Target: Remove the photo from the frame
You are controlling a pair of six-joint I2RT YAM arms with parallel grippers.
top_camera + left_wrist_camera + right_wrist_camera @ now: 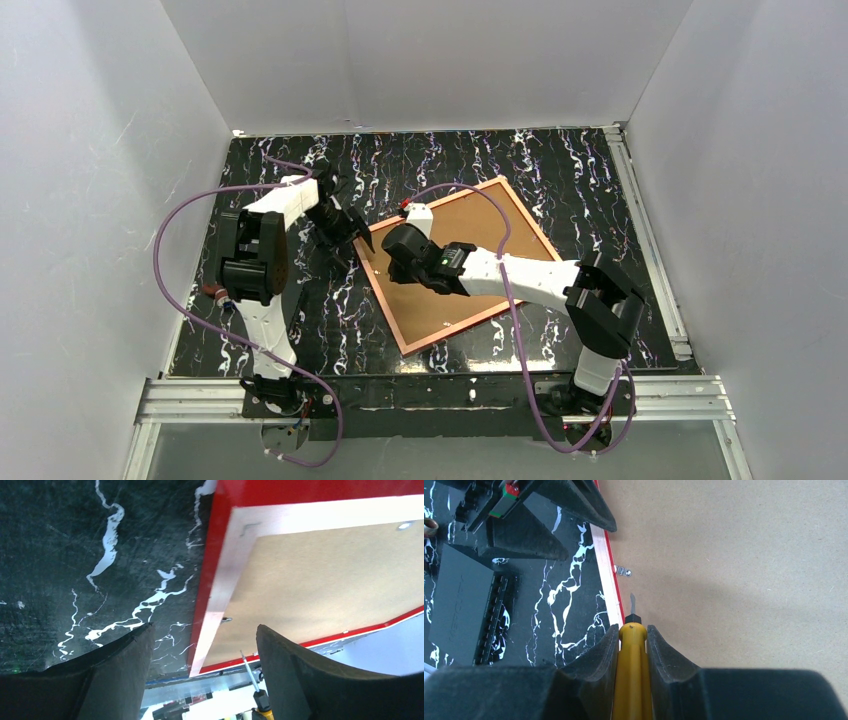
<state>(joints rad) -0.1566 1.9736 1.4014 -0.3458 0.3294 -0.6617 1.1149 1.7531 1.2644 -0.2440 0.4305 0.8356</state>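
Note:
The frame (445, 326) lies face down on the black marbled table, its orange-pink rim up. It also shows in the left wrist view (212, 580) and the right wrist view (608, 587). The photo shows only its brown board back (470, 220) inside the rim; its print side is hidden. My left gripper (350, 232) is open and empty, its fingers on either side of the frame's left rim (202, 630). My right gripper (392, 250) is shut on a yellow screwdriver (632, 670). The screwdriver's tip (632, 601) is on the board beside the rim, just short of a small metal tab (623, 571).
A flat black notebook (466, 605) lies on the table left of the frame. A small brown ring (212, 292) sits by the left arm. An aluminium rail (430, 395) runs along the near edge. White walls close in three sides.

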